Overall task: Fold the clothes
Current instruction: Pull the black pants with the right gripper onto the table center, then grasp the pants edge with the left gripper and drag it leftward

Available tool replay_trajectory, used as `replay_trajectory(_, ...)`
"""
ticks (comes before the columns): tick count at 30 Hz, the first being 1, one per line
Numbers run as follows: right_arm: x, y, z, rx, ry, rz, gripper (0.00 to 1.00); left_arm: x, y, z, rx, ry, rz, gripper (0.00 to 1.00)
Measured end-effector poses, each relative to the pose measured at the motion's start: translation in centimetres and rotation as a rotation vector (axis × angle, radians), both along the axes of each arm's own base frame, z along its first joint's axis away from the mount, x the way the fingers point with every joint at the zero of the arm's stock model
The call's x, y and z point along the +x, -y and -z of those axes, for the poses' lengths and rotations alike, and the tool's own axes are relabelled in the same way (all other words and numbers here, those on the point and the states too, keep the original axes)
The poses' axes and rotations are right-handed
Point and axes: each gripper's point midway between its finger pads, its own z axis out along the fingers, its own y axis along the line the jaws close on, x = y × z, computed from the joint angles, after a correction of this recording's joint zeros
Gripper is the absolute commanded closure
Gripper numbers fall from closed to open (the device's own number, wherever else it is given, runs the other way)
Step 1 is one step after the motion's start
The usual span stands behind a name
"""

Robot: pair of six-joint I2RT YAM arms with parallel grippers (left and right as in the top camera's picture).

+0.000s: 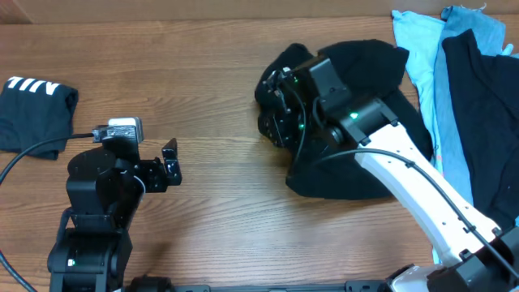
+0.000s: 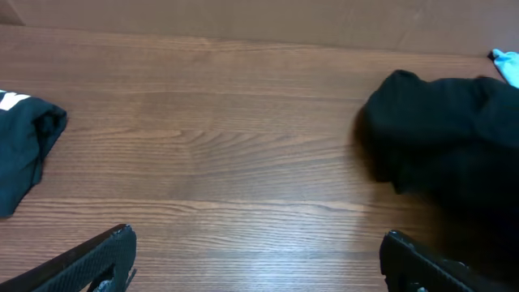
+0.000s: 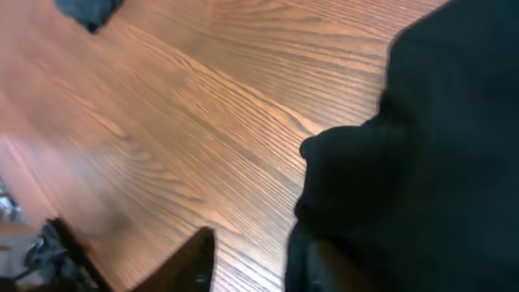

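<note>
A crumpled plain black tee (image 1: pixel 369 65) lies at the table's centre right; it also shows in the left wrist view (image 2: pixel 446 130) and the right wrist view (image 3: pixel 438 122). My right gripper (image 1: pixel 272 101) hangs over its left edge. In the right wrist view its fingers (image 3: pixel 255 243) stand apart, with bare wood between them and the right finger against the fabric. My left gripper (image 1: pixel 170 162) is open and empty over bare table, left of the tee, fingers wide (image 2: pixel 259 243). No neck label shows.
A folded black tee with white print (image 1: pixel 32 113) lies at the far left, also in the left wrist view (image 2: pixel 20 146). A pile at the right edge holds a light-blue piece (image 1: pixel 418 45), a denim-blue piece (image 1: pixel 478 20) and another black garment (image 1: pixel 486 105).
</note>
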Motion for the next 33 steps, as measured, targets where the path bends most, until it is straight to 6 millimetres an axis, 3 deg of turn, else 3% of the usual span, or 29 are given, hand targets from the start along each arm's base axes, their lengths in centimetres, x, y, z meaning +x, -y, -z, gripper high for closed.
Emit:
replay_trajectory(2, 0.5, 0.5, 0.1, -0.018, 0.012, 0.021, 0.54, 0.0, 0.0, 0.0, 0.0, 0.0, 0.0, 0.01)
replay_trajectory(5, 2.2, 3.0, 0.4, -0.058, 0.024, 0.106, 0.46, 0.0, 0.0, 0.0, 0.0, 0.0, 0.0, 0.0)
replay_trajectory(9, 4.7, 8.6, 0.0, -0.095, 0.01, 0.255, 0.31, 0.0, 0.0, 0.0, 0.0, 0.0, 0.0, 0.0)
replay_trajectory(13, 6.2, 13.7, -2.1, -0.105, 0.044, 0.392, 0.31, 0.1, 0.0, 0.1, 0.0, -0.003, 0.001, 0.0)
replay_trajectory(14, 5.8, 16.7, -2.1, -0.161, 0.024, 0.467, 0.3, 0.2, 0.1, 0.3, -0.004, -0.012, 0.007, 0.0)
replay_trajectory(16, 5.1, 20.7, -1.4, -0.24, -0.024, 0.569, 0.44, 0.5, 0.7, 1.0, -0.02, -0.04, 0.033, 0.0)
replay_trajectory(17, 3.9, 23.7, -0.2, -0.31, -0.093, 0.637, 0.56, 0.8, 1.3, 1.5, -0.038, -0.061, 0.061, 0.0)
replay_trajectory(18, 3.5, 25.6, 0.3, -0.33, -0.127, 0.692, 0.57, 0.8, 1.7, 1.5, -0.053, -0.065, 0.082, 0.0)
replay_trajectory(19, 3.0, 28.1, 1.7, -0.351, -0.185, 0.776, 0.57, 1.3, 2.7, 2.8, -0.102, -0.123, 0.118, 0.0)
replay_trajectory(22, 1.0, 32.2, 6.6, -0.375, -0.334, 0.898, 0.54, 2.2, 5.9, 6.1, -0.238, -0.278, 0.215, 0.0)
replay_trajectory(24, -0.3, 33.5, 9.8, -0.388, -0.429, 0.934, 0.54, 2.0, 8.8, 8.3, -0.293, -0.391, 0.281, 0.0)
replay_trajectory(26, -1.4, 34.3, 12.0, -0.395, -0.494, 0.956, 0.54, 1.2, 13.1, 10.5, -0.302, -0.491, 0.396, 0.0)
replay_trajectory(28, -2.4, 35.3, 13.5, -0.397, -0.556, 0.985, 0.54, -0.3, 18.7, 12.6, -0.278, -0.564, 0.551, 0.0)
replay_trajectory(30, -3.1, 36.6, 14.7, -0.389, -0.611, 1.023, 0.54, -1.7, 22.5, 14.5, -0.282, -0.627, 0.62, 0.0)
replay_trajectory(31, -3.6, 37.2, 15.0, -0.385, -0.63, 1.042, 0.54, -2.3, 23.8, 15.6, -0.296, -0.676, 0.612, 0.0)
replay_trajectory(33, -3.6, 37.4, 15.0, -0.381, -0.631, 1.048, 0.54, -2.9, 25.6, 18.0, -0.33, -0.761, 0.573, 0.1)
